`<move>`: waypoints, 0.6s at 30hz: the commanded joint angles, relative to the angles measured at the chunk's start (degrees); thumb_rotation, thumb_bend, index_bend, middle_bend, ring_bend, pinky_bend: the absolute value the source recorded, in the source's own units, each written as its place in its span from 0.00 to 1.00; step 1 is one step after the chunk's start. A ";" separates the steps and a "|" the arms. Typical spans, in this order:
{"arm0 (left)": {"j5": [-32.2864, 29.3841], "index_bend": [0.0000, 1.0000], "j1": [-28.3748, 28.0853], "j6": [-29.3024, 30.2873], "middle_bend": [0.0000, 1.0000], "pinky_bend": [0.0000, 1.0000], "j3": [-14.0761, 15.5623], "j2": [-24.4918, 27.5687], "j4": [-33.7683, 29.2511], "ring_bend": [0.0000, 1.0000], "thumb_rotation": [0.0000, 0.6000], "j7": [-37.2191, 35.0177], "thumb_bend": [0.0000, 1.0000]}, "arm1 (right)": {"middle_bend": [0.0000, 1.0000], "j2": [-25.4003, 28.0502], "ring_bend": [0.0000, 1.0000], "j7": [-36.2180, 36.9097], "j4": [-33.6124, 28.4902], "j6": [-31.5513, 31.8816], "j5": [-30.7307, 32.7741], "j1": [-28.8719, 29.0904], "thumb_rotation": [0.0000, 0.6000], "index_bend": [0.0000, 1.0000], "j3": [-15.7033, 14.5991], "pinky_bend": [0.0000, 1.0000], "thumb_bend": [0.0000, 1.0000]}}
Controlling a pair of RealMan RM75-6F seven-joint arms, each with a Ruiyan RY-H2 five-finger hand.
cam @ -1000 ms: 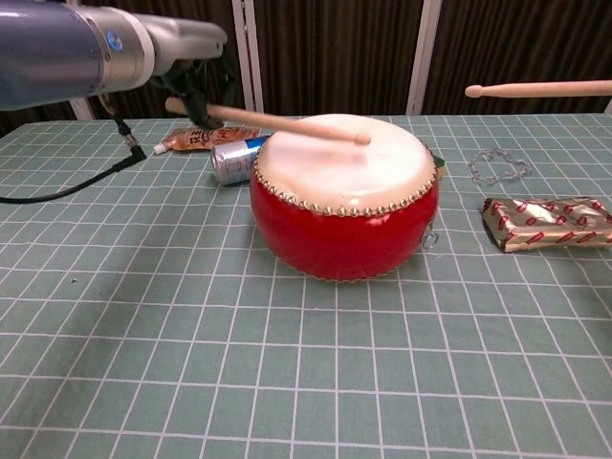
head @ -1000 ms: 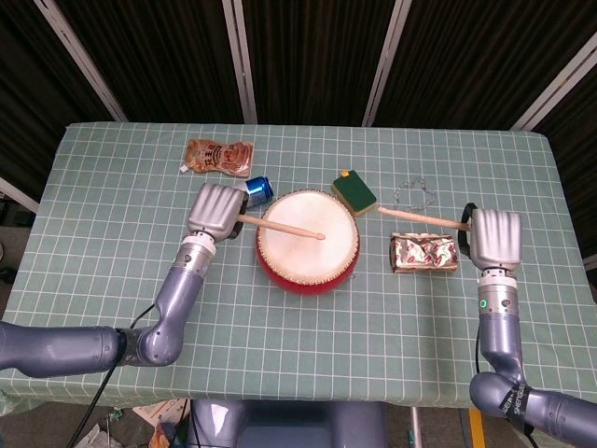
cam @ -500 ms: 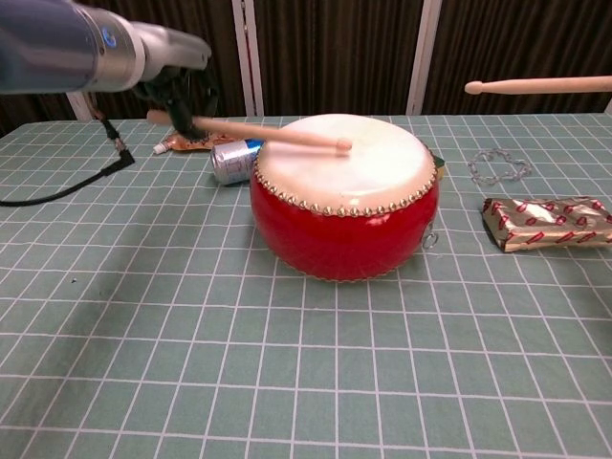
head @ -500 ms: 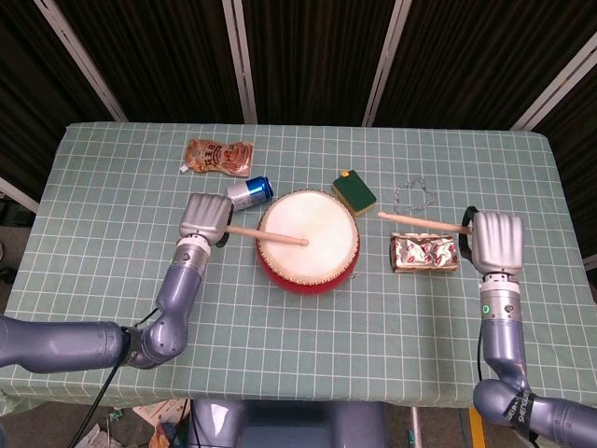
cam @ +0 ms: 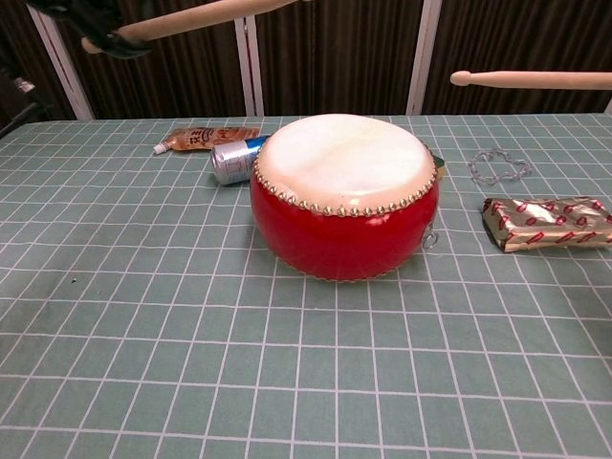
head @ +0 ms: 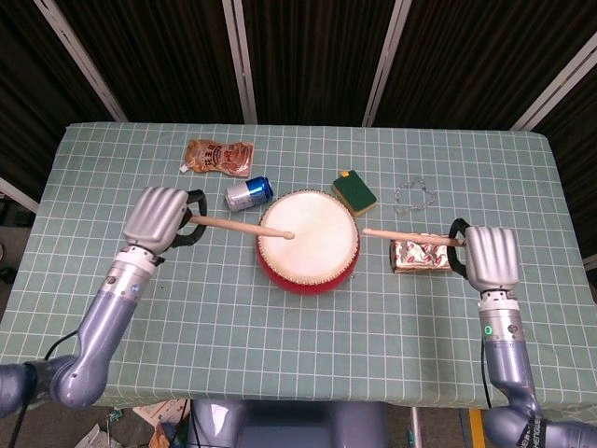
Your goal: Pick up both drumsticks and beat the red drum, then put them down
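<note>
The red drum (head: 308, 242) (cam: 344, 196) with a pale skin stands mid-table. My left hand (head: 159, 219) is left of it and grips a wooden drumstick (head: 241, 227) (cam: 191, 17) whose tip hangs over the drumhead's left part, raised high above it in the chest view. My right hand (head: 490, 258) is right of the drum and holds the other drumstick (head: 409, 237) (cam: 531, 80), level in the air, its tip pointing toward the drum's right side. In the chest view only a dark edge of the left hand (cam: 96, 19) shows; the right hand is out of frame.
A blue can (head: 248, 194) lies behind the drum's left side, with an orange pouch (head: 217, 155) further back. A green sponge (head: 354, 190) and a thin chain (head: 416, 195) lie behind on the right. A red-and-gold wrapped packet (head: 422, 255) lies under the right stick.
My left hand has pulled back to the left and lifted its stick off the drumhead. My right hand has shifted slightly back and left, its tip nearer the drum.
</note>
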 commanded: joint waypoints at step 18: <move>22.31 0.73 18.55 -1.12 1.00 1.00 16.46 2.61 -1.85 1.00 1.00 -12.75 0.54 | 1.00 2.15 1.00 5.56 1.12 0.35 -18.17 -11.45 1.00 0.99 -15.76 0.96 0.66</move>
